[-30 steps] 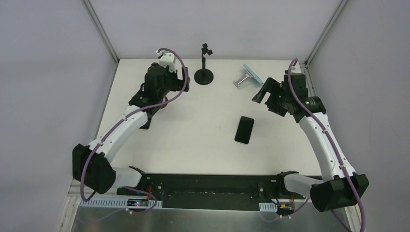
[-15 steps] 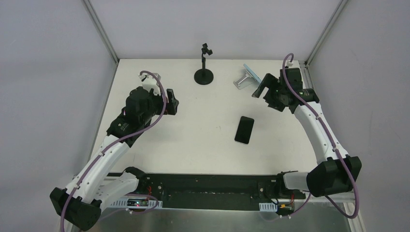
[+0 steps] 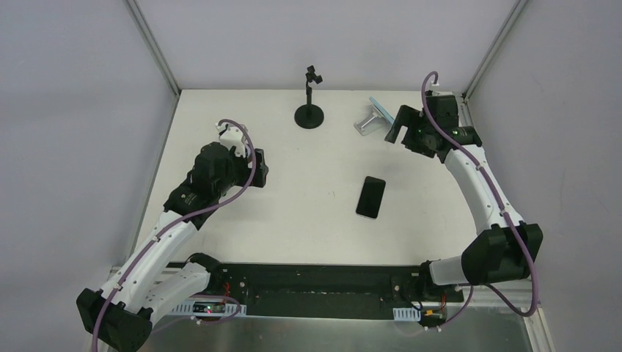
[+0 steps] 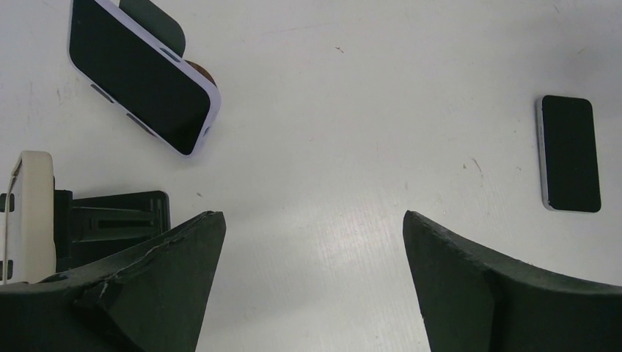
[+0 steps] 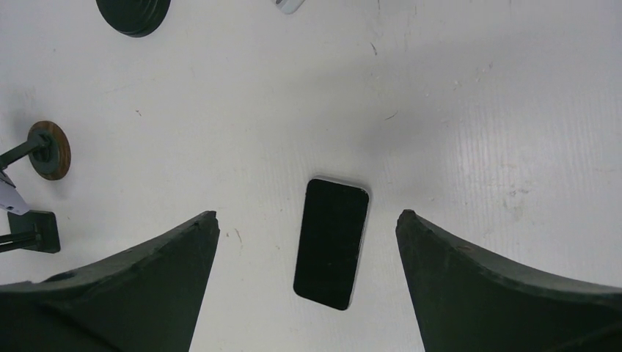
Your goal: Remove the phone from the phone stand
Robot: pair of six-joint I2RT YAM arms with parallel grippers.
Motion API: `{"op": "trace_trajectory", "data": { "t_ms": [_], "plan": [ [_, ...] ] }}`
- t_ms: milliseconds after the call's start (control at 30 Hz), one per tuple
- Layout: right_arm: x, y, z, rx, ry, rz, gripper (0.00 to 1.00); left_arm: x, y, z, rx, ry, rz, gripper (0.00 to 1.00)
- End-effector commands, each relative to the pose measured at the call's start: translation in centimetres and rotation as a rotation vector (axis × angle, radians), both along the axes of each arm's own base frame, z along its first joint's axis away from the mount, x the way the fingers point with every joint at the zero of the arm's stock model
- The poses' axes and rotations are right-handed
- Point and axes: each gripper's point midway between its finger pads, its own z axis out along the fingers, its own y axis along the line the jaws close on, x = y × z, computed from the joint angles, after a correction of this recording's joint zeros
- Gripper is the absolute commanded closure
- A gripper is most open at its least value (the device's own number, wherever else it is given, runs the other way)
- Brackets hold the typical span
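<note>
A phone with a pale blue back leans on a silver phone stand at the back right. In the left wrist view another phone, on a brown-footed stand, shows a dark screen and a pale lilac rim, apart from my left gripper. That gripper is open and empty over the table's left middle. My right gripper is open and empty, just right of the silver stand and apart from its phone. In the right wrist view, my right gripper points away from the silver stand, whose foot shows at the top edge.
A third, black phone lies flat on the table at centre right, also in the left wrist view and the right wrist view. A black pole stand on a round base is at the back centre. The enclosure walls stand close.
My left arm has pulled back from the rear of the table to the left middle. My right gripper has moved a little back, towards the phone stand. The phone on the silver stand and the black phone are unmoved.
</note>
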Motion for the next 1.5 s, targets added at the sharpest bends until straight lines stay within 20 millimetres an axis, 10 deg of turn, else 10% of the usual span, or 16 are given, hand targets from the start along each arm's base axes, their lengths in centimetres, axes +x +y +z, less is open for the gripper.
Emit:
{"op": "trace_trajectory", "data": {
  "t_ms": [0, 333, 867, 1233, 1467],
  "plan": [
    [1.7, -0.6, 2.2, -0.055, -0.074, 0.123, 0.05, 0.2, 0.2, -0.2, 0.040, -0.010, -0.017, 0.05],
    [6.4, -5.3, 2.3, 0.142, 0.003, 0.151, 0.04, 0.2, 0.8, -1.9, 0.061, 0.025, 0.014, 0.06],
    [20.9, -8.3, -0.9, 0.640, -0.119, 0.100, 0.04, 1.0, 1.7, -3.0, 0.157, 0.039, 0.031, 0.05],
    [23.2, -9.1, -5.9, 0.795, -0.004, -0.151, 0.06, 1.3, 1.4, -3.5, 0.172, 0.056, 0.016, 0.05],
    [22.3, -9.7, -4.9, 0.966, -0.062, -0.460, 0.06, 1.3, 1.0, -3.5, 0.162, 0.061, -0.004, 0.06]
  ]
}}
